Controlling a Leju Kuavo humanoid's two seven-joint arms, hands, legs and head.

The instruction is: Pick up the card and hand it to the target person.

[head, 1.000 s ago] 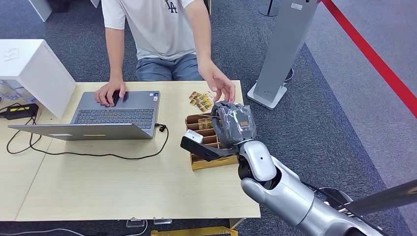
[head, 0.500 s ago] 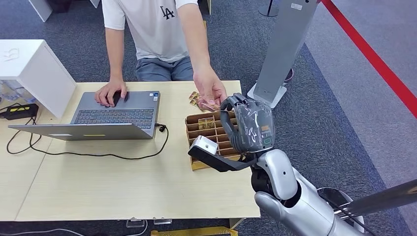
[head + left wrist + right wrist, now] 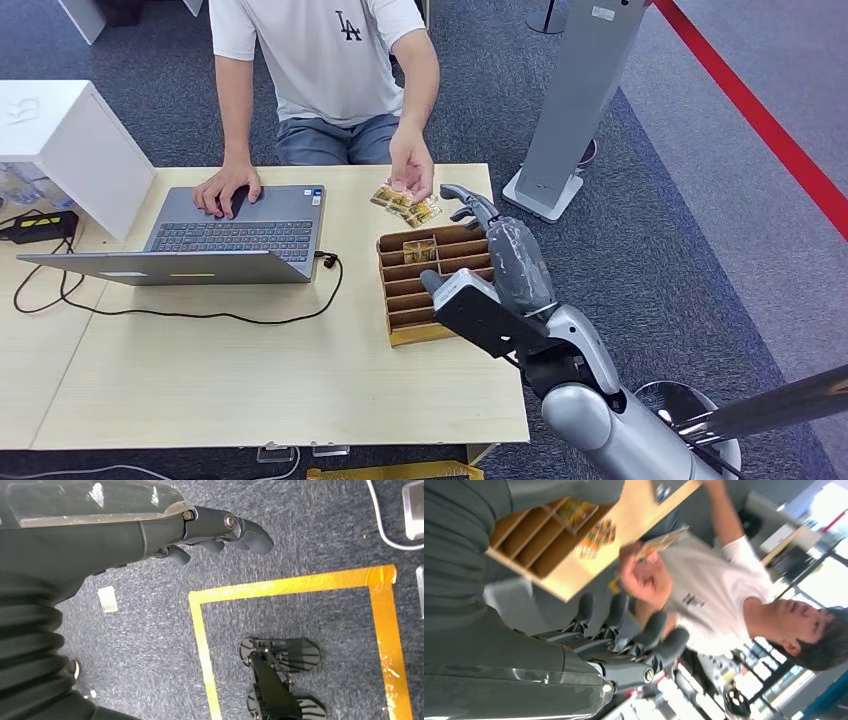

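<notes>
Handover complete: the right hand (image 3: 500,245), fingers now spread and empty, has drawn back from the person's hand (image 3: 411,172), which has taken the card (image 3: 663,541), just beyond its fingertips, above the worktop (image 3: 250,380).

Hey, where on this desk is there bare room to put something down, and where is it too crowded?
Free: the wide tabletop between the laptop cable and the near edge, left of the wooden organizer. Crowded: the far right corner, where the person's hand holds a card over the loose cards, beside the right hand. The laptop fills the far left.
</notes>
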